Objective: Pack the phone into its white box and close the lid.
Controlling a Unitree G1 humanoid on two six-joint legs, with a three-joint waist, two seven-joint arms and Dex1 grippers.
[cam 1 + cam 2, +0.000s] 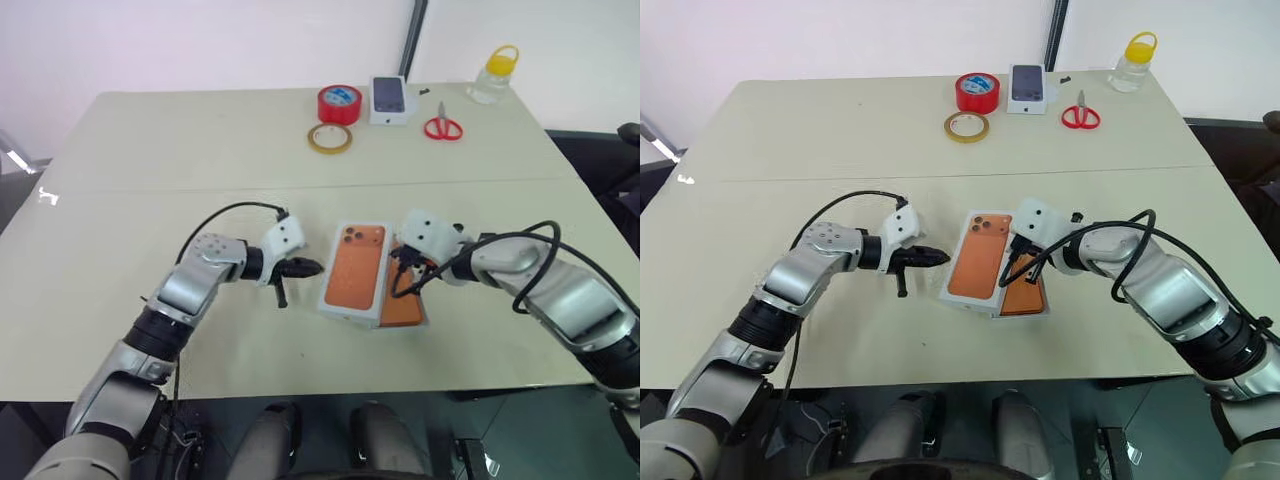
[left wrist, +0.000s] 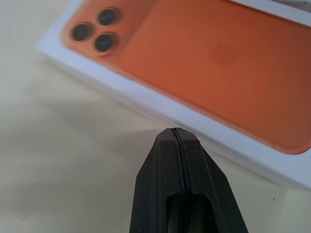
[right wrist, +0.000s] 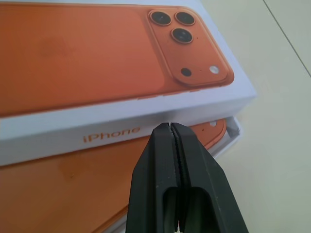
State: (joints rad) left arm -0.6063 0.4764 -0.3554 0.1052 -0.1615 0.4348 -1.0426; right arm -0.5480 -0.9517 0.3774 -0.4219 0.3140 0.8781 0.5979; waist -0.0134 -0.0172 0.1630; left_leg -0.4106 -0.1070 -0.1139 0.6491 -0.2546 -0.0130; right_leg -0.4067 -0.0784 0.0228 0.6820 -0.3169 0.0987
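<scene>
You had the lid lying near the lower centre of the head view on the pale worktop, its printed orange phone face up. Its long axis ran from the upper middle of the frame down toward the lower left, slightly tilted, with the pictured camera lenses at the upper end. It sat askew over the white box, covering the left part and leaving the right side exposed. In that exposed strip the phone lay flat inside the box, its long axis roughly parallel to the lid's; in the right wrist view its orange face and a rounded corner showed under the lid's side wall, which bore orange lettering.

Your left claw was pressed together, holding nothing, its tip just beside the lid's left long edge and pointing toward it; whether it touched I could not tell. Your right claw was also pressed together and empty, its tip close against the lid's right side wall above the phone.

Well apart, in the upper middle of the frame, sat a red tape roll, a tan tape ring, a small white box, red scissors and a yellow-capped bottle.
</scene>
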